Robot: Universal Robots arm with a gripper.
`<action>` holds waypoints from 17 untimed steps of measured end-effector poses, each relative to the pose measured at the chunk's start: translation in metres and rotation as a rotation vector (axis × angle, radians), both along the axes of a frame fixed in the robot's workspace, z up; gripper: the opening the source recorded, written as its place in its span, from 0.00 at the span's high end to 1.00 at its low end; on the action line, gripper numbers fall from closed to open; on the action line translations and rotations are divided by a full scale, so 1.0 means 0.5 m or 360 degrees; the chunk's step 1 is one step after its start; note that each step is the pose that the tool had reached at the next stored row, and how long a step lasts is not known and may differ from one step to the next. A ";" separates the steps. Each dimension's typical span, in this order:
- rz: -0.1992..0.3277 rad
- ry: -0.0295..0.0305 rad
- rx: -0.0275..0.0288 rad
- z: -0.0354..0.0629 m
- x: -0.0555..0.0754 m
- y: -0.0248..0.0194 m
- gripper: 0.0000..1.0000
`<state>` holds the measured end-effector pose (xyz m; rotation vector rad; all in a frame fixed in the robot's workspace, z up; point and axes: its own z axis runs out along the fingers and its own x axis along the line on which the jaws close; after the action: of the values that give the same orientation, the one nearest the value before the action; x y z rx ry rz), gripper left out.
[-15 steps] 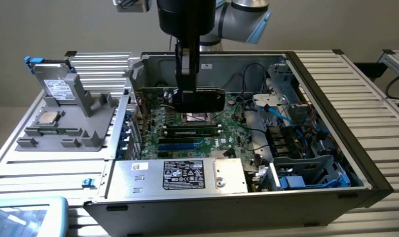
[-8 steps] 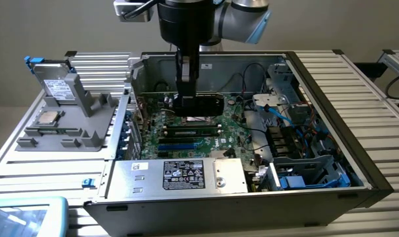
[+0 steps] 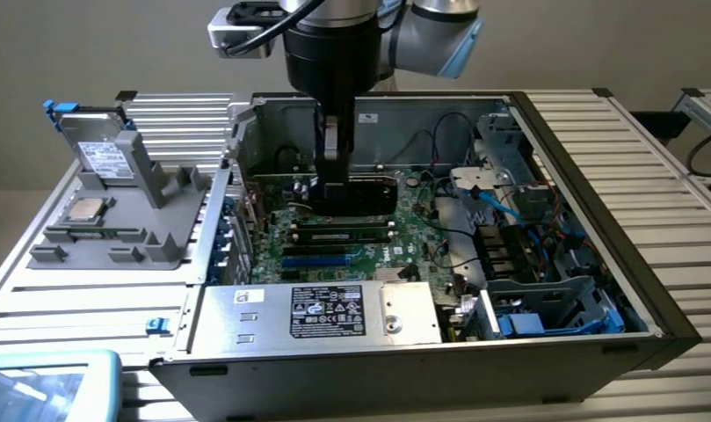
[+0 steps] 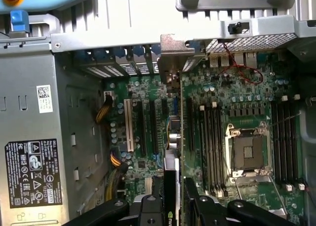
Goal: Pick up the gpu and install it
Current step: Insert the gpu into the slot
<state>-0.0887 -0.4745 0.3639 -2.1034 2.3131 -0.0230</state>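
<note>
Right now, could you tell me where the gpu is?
The gpu is gripped in the jaws inside the open case, over the motherboard's expansion slots.

The gripper (image 3: pixel 334 195) hangs low inside the open computer case (image 3: pixel 590 220), over the green motherboard (image 3: pixel 408 251). At the left, a grey tray (image 3: pixel 168 246) carries parts.

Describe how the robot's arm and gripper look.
The arm has silver-grey rounded joints with a light blue cap, then a black cylindrical wrist section. A silver bracket with a black cable sits beside it. The gripper is black, with slim angular fingers.
</note>
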 end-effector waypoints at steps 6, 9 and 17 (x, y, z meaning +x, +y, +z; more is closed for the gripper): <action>0.0000 0.00001 -0.00238 -0.018 0.000 0.0000 0.72; 0.0000 0.00000 -0.00494 -0.024 0.000 0.0000 0.72; 0.0000 0.00000 -0.00548 -0.052 -0.004 0.0022 0.72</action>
<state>-0.0906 -0.4734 0.3379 -2.1190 2.3295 -0.0632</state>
